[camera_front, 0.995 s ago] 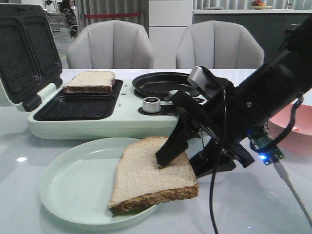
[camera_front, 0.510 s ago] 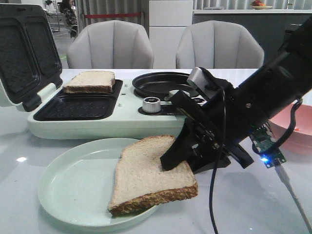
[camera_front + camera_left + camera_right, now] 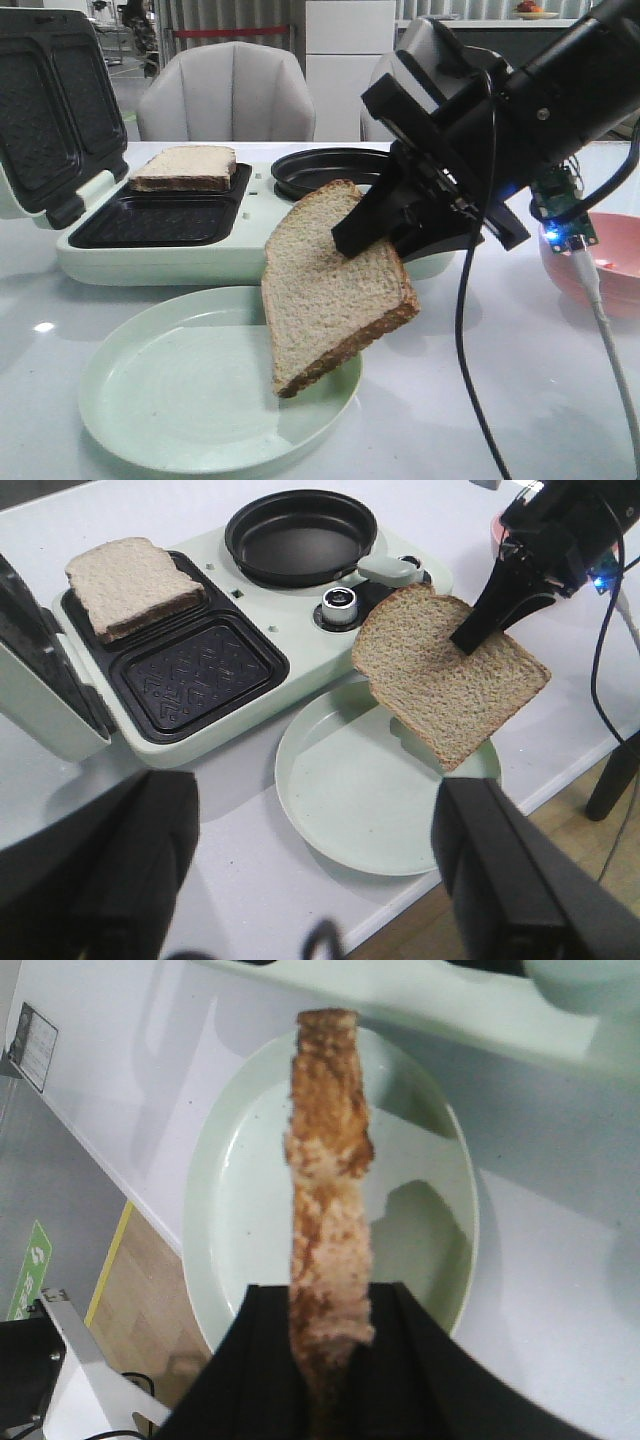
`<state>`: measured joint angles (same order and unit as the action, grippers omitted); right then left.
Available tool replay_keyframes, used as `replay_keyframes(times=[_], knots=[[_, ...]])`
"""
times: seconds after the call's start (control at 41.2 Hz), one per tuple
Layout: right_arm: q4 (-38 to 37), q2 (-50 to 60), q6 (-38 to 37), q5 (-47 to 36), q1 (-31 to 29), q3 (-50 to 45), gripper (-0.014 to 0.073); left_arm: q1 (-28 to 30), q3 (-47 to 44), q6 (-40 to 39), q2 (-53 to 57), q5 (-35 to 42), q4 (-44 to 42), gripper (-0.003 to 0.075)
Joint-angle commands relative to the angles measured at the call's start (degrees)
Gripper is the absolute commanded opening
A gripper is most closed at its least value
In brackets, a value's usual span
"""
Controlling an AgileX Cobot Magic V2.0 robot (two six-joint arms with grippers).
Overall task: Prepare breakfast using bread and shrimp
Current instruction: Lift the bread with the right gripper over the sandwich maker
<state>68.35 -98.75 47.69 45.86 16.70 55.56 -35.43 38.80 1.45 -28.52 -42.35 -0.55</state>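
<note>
One bread slice hangs tilted above the pale green plate, clear of it, pinched at its upper edge by my right gripper. The right wrist view shows that slice edge-on between the black fingers, with the plate below. A second bread slice lies in the far compartment of the sandwich maker. My left gripper hovers open above the table's front edge near the plate, holding nothing. The shrimp is out of view.
The sandwich maker's lid stands open at the left. Its near compartment is bare, and a black round pan sits at its right end. A pink bowl stands to the right, behind the right arm's cable.
My right gripper closed on the slice lying on the plate and rose with it. The bread now hangs tilted in the air above the plate.
</note>
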Motion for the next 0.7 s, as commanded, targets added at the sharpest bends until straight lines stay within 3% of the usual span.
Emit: replay_keyframes(times=[0.0,0.194,0.34,0.607,0.679], knots=[[2.64,2.94,0.89,2.83,-0.05,1.27,0.0125,-0.03,1.48,-0.26,-0.16,4.76,0.12,0.0542],[4.53,3.97,0.89,3.92,0.02,2.61,0.0125,-0.03,1.48,-0.26,-0.16,4.76,0.12,0.0542],[5.8,4.09,-0.08,6.89,1.06,8.67,0.0125,-0.03,1.48,-0.26,-0.16,4.76,0.12,0.0542],[8.67,0.79,-4.27,-2.06,8.21,20.89,0.0125,-0.03,1.48,-0.26,-0.16,5.0,0.01,0.0542],[10.15,-2.78,-5.79,-0.85,8.93,24.29,0.0125,-0.03,1.48,-0.26,-0.16,5.12,-0.1,0.0542]])
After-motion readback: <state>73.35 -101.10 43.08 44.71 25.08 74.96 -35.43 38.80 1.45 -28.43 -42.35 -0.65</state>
